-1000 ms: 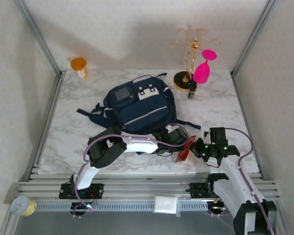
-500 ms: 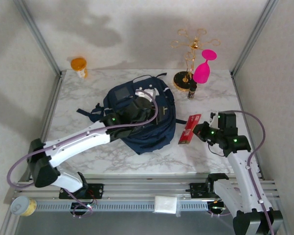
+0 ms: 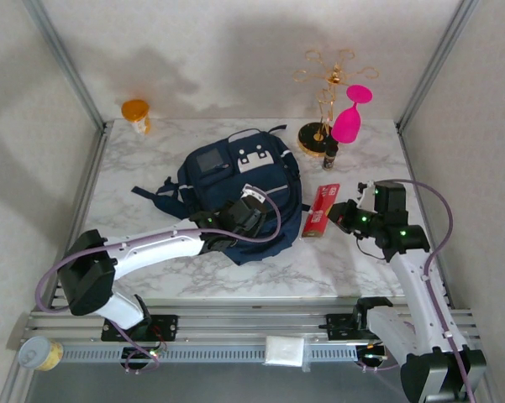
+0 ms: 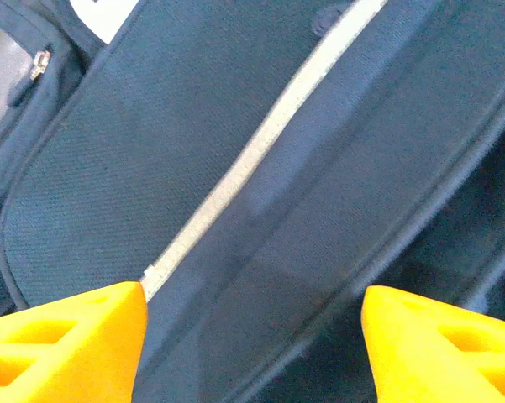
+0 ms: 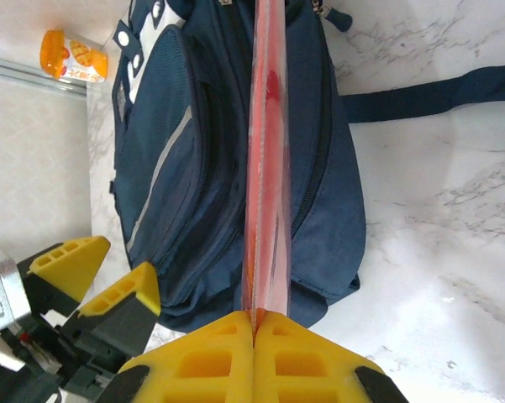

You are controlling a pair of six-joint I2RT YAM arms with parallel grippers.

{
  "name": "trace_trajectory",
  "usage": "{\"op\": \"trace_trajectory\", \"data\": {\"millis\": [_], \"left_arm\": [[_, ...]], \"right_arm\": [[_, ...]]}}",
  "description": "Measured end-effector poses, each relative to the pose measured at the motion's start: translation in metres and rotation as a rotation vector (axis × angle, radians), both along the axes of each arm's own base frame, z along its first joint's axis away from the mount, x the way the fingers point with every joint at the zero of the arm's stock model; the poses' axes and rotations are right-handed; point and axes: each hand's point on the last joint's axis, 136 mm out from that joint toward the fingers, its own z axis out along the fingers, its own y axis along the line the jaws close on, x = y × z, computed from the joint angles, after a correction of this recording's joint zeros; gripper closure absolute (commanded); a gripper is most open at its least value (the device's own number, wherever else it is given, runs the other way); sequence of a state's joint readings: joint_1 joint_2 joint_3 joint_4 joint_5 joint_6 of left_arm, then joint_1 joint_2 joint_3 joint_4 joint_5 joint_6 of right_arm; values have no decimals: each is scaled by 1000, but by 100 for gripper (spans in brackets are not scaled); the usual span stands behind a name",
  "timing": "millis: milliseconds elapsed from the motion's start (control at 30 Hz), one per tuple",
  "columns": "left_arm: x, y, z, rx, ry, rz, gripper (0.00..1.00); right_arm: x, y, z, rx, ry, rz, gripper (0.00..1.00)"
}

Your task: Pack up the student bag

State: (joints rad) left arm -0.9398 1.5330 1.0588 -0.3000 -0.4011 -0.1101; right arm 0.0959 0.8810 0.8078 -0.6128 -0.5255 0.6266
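Note:
The navy student bag (image 3: 235,180) lies flat mid-table, its white patches toward the back. My left gripper (image 3: 245,211) hovers over the bag's near end, open, with only navy fabric (image 4: 260,210) and a pale trim strip between its yellow fingers (image 4: 76,344). My right gripper (image 3: 343,220) is shut on a flat red packet (image 3: 320,211), held just right of the bag. In the right wrist view the red packet (image 5: 267,159) runs edge-on from the closed yellow fingertips (image 5: 254,323) across the bag (image 5: 193,151).
An orange bottle (image 3: 136,113) stands at the back left corner. A gold stand (image 3: 323,101), a pink goblet (image 3: 350,113) and a small dark bottle (image 3: 328,157) crowd the back right. Bare marble (image 3: 353,260) lies in front of the bag; a dark strap (image 3: 151,195) trails left.
My left gripper drew back from the bag's middle to its near end. The right gripper shifted the red packet slightly left and toward the back, closer to the bag.

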Motion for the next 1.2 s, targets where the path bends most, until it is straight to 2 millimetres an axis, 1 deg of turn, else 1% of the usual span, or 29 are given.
{"op": "trace_trajectory", "data": {"millis": [100,233,300,500,600,733,900,967,1067,1167,1200], "left_arm": [[4,1,-6,32,-2,-9,28],[4,-5,-15,58,24,-54,25],[4,-6,-16,59,34,-73,25],[-2,-16,-16,32,65,-134,19],[0,-14,-16,32,64,-131,19],[12,0,-16,36,62,-92,23],[23,10,-13,38,50,-67,33],[27,13,-8,30,38,-61,40],[32,17,-1,12,21,-47,56],[36,20,5,-5,7,-33,77],[37,20,7,-10,2,-31,83]], "right_arm": [[2,1,-2,-1,-2,6,100],[4,1,-1,-2,-13,10,100],[4,2,0,0,-18,15,100],[4,3,0,2,-24,26,100],[5,4,1,4,-26,29,100],[6,5,4,11,-40,35,100],[5,9,6,35,-46,57,100],[4,12,8,51,-50,70,100],[3,17,10,84,-52,88,100],[2,23,7,125,-37,98,100],[1,27,6,147,-31,105,100]]}}
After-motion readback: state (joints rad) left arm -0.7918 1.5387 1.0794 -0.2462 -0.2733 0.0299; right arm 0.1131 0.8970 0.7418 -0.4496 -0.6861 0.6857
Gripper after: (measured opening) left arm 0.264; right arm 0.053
